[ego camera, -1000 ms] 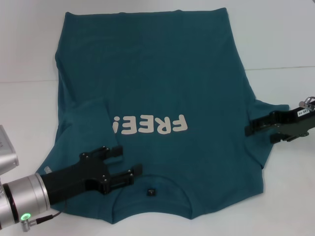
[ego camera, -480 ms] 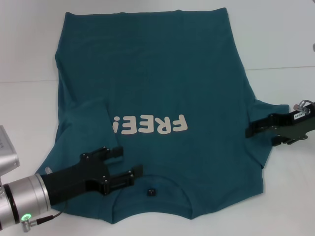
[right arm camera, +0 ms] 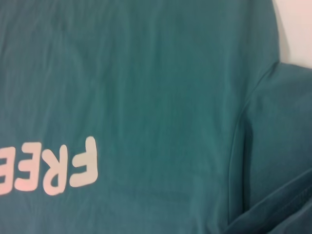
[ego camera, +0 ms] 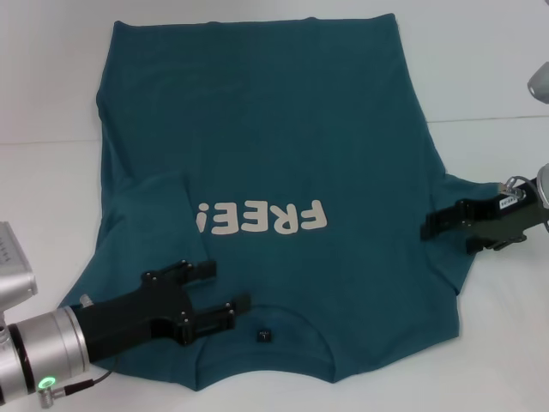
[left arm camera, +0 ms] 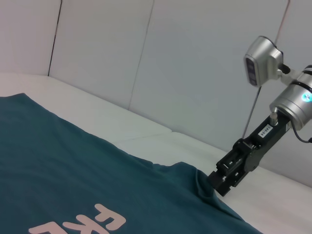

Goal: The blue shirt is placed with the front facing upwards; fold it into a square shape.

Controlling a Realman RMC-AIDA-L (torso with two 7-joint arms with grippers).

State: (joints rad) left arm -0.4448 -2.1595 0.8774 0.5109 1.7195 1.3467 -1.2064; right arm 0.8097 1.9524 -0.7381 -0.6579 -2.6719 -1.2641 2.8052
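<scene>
The blue shirt (ego camera: 274, 137) lies spread on the white table, front up, its collar and black label (ego camera: 263, 335) nearest me. "FREE!" lettering (ego camera: 262, 219) runs across its chest. One sleeve (ego camera: 159, 215) is folded inward over the body. My left gripper (ego camera: 227, 287) hovers open over the shoulder beside the collar, nothing between its fingers. My right gripper (ego camera: 426, 229) is at the other sleeve (ego camera: 467, 193), open over its edge. In the left wrist view the shirt (left arm camera: 73, 175) puckers up beside the right gripper (left arm camera: 218, 181). The right wrist view shows mostly the shirt (right arm camera: 146, 97).
The bare white table (ego camera: 497, 77) surrounds the shirt, with a seam line crossing it behind the sleeves. Pale wall panels (left arm camera: 170, 58) stand behind the table. My right arm's silver wrist (left arm camera: 292, 102) rises above the sleeve.
My right gripper has shifted slightly inward over the sleeve and a little toward me. The left arm has stayed in place, its fingers still spread.
</scene>
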